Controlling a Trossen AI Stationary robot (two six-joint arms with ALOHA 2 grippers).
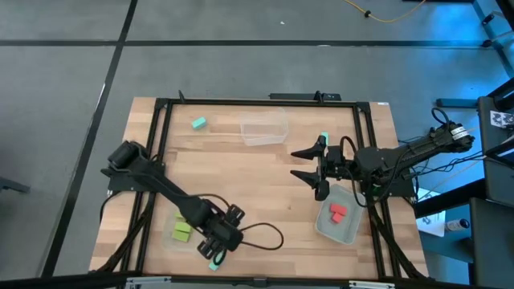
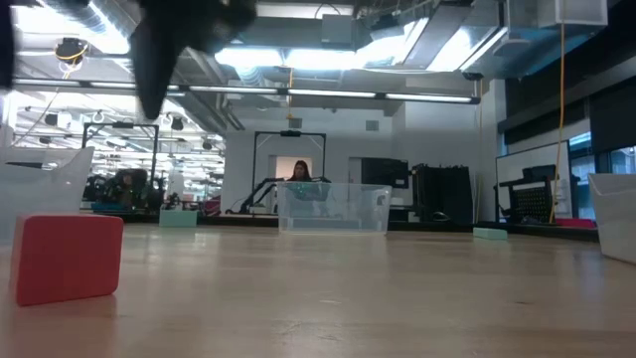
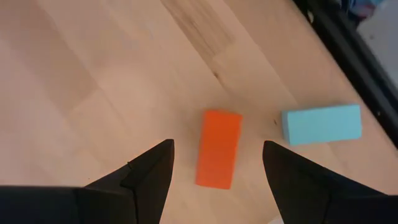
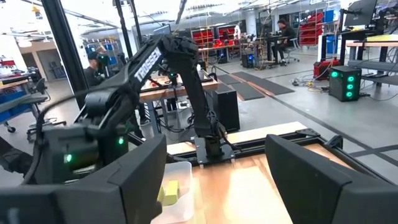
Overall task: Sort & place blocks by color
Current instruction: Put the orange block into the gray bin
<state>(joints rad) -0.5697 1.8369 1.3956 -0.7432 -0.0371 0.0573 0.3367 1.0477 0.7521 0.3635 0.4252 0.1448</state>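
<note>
My left gripper (image 1: 218,243) hovers open near the table's near edge, pointing down. In the left wrist view its fingers (image 3: 149,176) stand on either side of a red-orange block (image 3: 217,148) lying flat on the wood, without touching it. A teal block (image 3: 321,123) lies just beside that one, by the table frame. The low view shows the red block (image 2: 68,257) resting on the table, with the gripper (image 2: 164,50) above it. My right gripper (image 1: 295,163) is open, raised over the right half, beside another teal block (image 1: 324,138). A third teal block (image 1: 198,123) lies far left.
A clear tub (image 1: 172,234) with lime green blocks (image 1: 182,230) sits left of my left gripper. A tub (image 1: 350,229) with red blocks (image 1: 337,213) sits near the right edge. Another clear tub (image 1: 263,130) stands at the far middle. A black frame (image 1: 257,102) rings the table.
</note>
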